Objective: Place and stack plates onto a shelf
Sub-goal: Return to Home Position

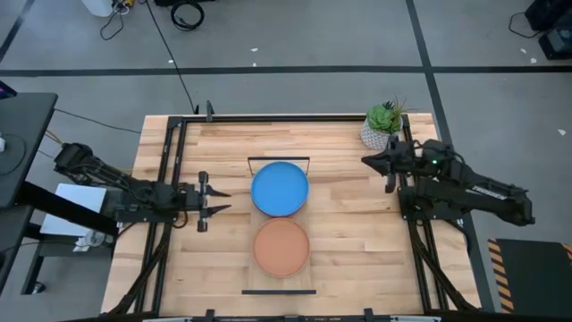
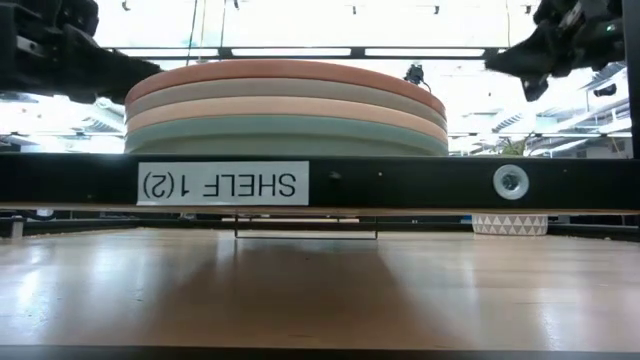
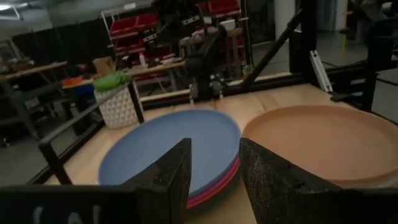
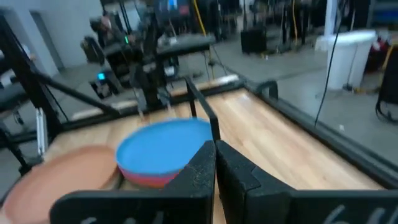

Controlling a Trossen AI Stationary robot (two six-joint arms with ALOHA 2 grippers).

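Two stacks of round flat plates lie between my pincers, and my retreat turns on that.

Nearest the tabletop's left edge, my left gripper point(image 1: 217, 201) hovers with its dark fingers spread and nothing between them. It points across toward the right edge. Just ahead of its tips lies the blue-topped stack of plates point(image 1: 280, 189), close but apart.

That stack rests on the far half of the long narrow light-wood shelf plank with black wire end frames point(image 1: 279, 283). The plank's long axis runs from the far edge to the near edge, midway across the tabletop. On its near half sits the orange-topped stack of plates point(image 1: 281, 248), just beside the blue one.

Toward the far-right corner, my right gripper point(image 1: 368, 161) hangs with its fingers pressed together, empty. It stands well apart from the shelf and near the white-potted green plant point(image 1: 382, 127).

My left pincer is the nearer one, so I judge it needs the more care. It faces crosswise to the plank, so backing straight toward the left edge should clear the plates without any sideways sweep.
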